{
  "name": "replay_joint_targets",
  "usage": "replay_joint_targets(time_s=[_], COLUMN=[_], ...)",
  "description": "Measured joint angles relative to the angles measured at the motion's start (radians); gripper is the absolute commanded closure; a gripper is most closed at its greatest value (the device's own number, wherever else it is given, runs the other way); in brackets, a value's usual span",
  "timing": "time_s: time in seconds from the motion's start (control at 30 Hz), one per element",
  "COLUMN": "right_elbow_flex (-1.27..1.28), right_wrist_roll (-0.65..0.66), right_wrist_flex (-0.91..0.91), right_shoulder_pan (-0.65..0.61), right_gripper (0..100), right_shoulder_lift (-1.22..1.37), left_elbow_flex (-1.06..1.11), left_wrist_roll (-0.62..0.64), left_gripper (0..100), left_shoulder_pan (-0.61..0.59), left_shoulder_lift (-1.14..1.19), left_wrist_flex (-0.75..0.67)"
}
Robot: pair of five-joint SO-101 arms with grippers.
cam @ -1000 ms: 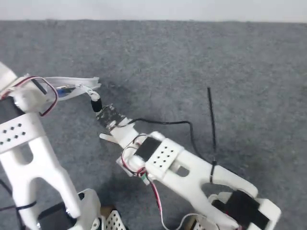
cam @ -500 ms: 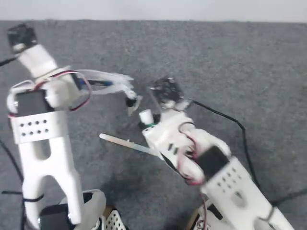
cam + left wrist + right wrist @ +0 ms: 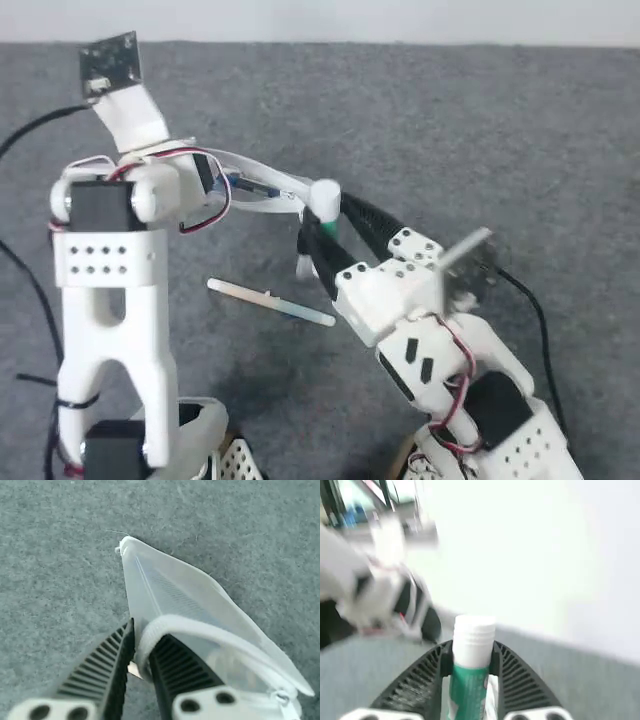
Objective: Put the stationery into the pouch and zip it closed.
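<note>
Swung up, right fingers (image 3: 516, 681) pinch the glue stick (image 3: 471, 647) beside the pouch (image 3: 192, 602); left fingers (image 3: 111, 666) pinch its rim.

The left gripper (image 3: 141, 642) pinches the thick white rim of a translucent white plastic pouch (image 3: 185, 600) between two black ribbed fingers (image 3: 177, 667). The pouch stretches away from the gripper, narrowing to a corner, with a grey carpeted surface (image 3: 55, 560) behind it.

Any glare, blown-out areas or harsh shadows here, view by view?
High view: even light, no glare on the grey mat. Left wrist view: translucent pouch evenly lit, no hot spots. Right wrist view: background behind the glue stick is blown out white.
</note>
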Motion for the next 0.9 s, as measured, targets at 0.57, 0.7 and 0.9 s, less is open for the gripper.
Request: replay_joint_targets(time_s=[0.57, 0.7, 0.9], right_elbow_flex=[0.137, 0.135, 0.135], right_wrist_roll=[0.000, 0.000, 0.063], right_wrist_flex=[-0.746, -0.942, -1.232], right_shoulder_pan=[-0.086, -0.084, -0.086], right_gripper=[99.2, 99.2, 99.2], right_shoulder_lift=[0.184, 0.358, 0.641], left_elbow_flex=[-0.014, -0.014, -0.014], left_wrist_roll=[0.000, 0.000, 0.000], left_gripper=[99, 99, 99], left_shoulder_pan=[0.000, 0.000, -0.012], left_shoulder_lift=[0.011, 0.011, 0.011], left_wrist_flex=[0.000, 0.000, 0.000])
